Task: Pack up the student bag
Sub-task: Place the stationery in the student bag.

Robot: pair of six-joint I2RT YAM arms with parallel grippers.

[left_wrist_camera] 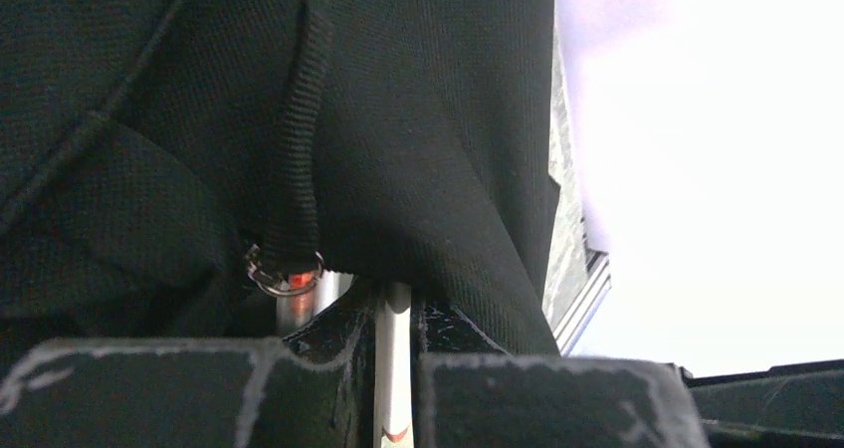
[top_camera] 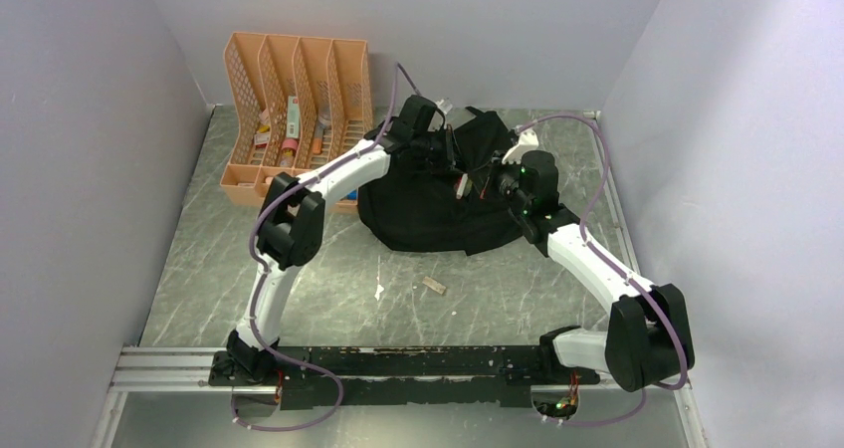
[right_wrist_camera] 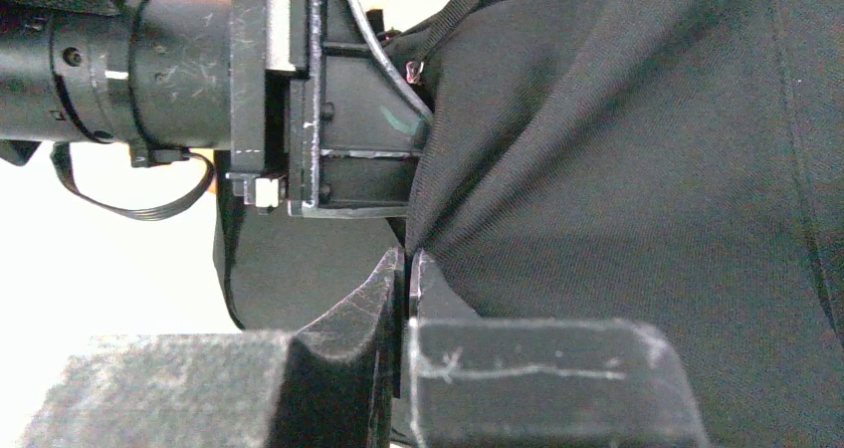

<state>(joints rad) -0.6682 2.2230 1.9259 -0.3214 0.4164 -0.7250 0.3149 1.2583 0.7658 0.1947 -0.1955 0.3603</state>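
**Both claws at the bag's opening**

The student bag [top_camera: 428, 209] lies slumped at the far middle of the table [top_camera: 328, 279], just right of the orange rack [top_camera: 299, 100]. My right claw [right_wrist_camera: 406, 289] is pressed together on a fold of its black fabric, I judge to lift the edge and hold the mouth open. My left claw [left_wrist_camera: 395, 368] pinches a thin white pen [left_wrist_camera: 395, 324], its tip hidden under the cloth beside a zipper pull [left_wrist_camera: 284, 274]. It looks aimed inside.
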